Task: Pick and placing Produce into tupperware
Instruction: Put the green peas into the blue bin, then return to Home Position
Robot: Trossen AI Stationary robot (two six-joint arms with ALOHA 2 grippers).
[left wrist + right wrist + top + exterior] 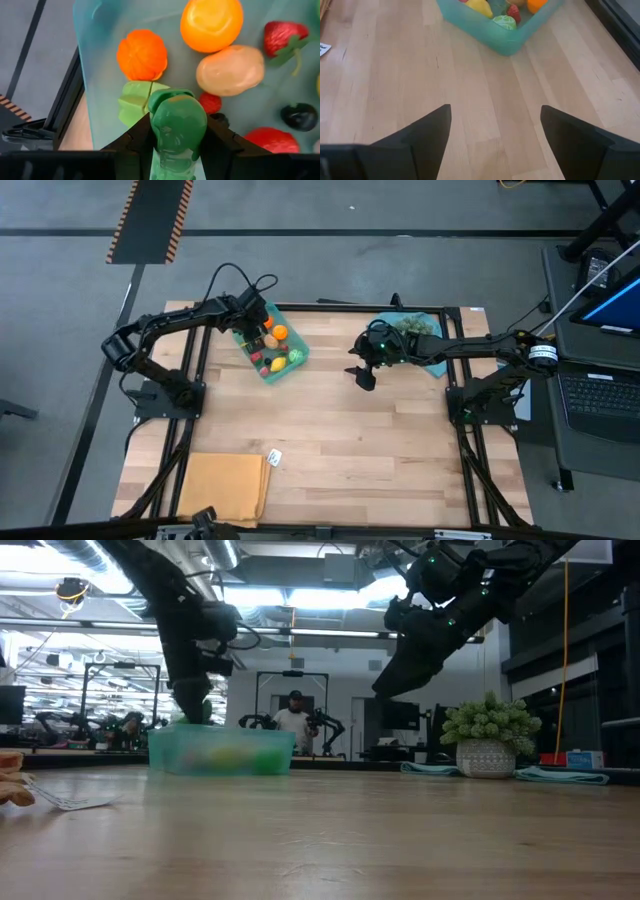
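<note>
The teal tupperware (288,367) sits on the table's far left part, and its side wall (220,753) shows in the low view. Inside lie produce pieces: an orange (142,54), a yellow-orange round fruit (211,22), a tan piece (230,70), a strawberry (282,37), a dark berry (299,116) and a light green piece (134,100). My left gripper (177,127) hangs over the tray's far end (255,320), shut on a dark green toy vegetable (177,117). My right gripper (495,125) is open above bare table right of the tray (362,375). My left gripper pinches the dark green toy vegetable (176,145) between its two fingers (135,142), one on each side of it. The fingers come from above, pointing down into the tray. The piece's rounded end (175,102) sticks out past the fingertips, over the light green piece; whether they touch I cannot tell.
A bushy grey-green cluster (415,328) stands on a blue piece at the far right, and shows as a potted plant (488,730) in the low view. An orange-tan mat (225,485) and a small white card (274,458) lie near the front left. A person (295,720) stands beyond the table.
</note>
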